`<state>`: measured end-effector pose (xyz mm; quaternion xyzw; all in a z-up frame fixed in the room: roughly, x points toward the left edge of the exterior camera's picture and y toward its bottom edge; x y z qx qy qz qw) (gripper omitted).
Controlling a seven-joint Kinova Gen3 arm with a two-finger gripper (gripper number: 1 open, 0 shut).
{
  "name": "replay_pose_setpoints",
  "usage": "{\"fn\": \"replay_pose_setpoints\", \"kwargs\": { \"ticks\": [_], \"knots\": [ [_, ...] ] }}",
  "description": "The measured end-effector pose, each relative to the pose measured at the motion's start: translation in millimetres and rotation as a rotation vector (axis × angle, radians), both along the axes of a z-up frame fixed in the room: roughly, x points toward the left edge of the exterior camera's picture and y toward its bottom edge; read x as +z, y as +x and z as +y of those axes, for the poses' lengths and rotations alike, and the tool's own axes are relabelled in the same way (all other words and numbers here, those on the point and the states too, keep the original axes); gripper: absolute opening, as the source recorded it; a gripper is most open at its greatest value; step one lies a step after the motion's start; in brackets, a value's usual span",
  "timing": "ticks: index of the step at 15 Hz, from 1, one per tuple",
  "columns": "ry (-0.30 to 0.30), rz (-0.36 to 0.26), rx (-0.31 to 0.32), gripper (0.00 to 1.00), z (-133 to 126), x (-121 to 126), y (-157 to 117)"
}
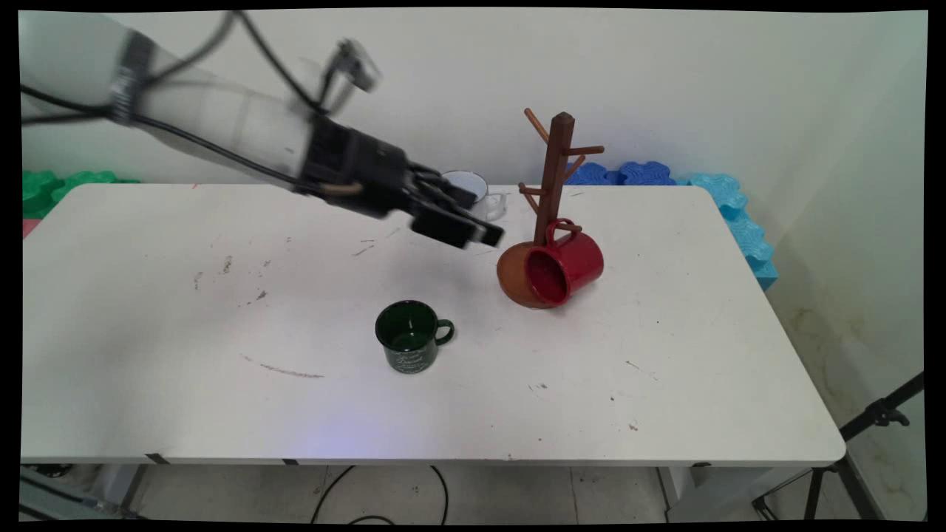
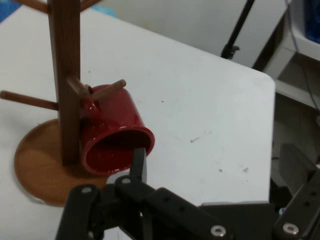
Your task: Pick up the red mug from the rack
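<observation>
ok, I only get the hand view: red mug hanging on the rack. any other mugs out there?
Observer: Yes, a green mug stands upright, left of the rack and nearer the camera.
Operator: Just that one?
Observer: No, there's also a white mug on the far side, partly hidden behind the gripper.
Operator: Is the gripper touching anything?
Observer: No, it hangs in the air left of the red mug, apart from it.
</observation>
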<state>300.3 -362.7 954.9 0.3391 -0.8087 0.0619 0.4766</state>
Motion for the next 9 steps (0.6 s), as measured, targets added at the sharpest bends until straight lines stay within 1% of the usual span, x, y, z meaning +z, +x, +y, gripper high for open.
{"fn": "replay_pose_setpoints", "kwargs": {
  "ticks": [2,4,6,9],
  "knots": [
    [0.02,-0.003,0.029,1.0,-3.4,-10.2,-14.8],
    [0.04,-0.01,0.066,1.0,-8.4,-26.5,-33.1],
    [0.051,-0.017,0.087,1.0,-10.9,-39.4,-43.7],
    [0.066,-0.026,0.119,1.0,-13.7,-66.3,-60.2]
  ]
}}
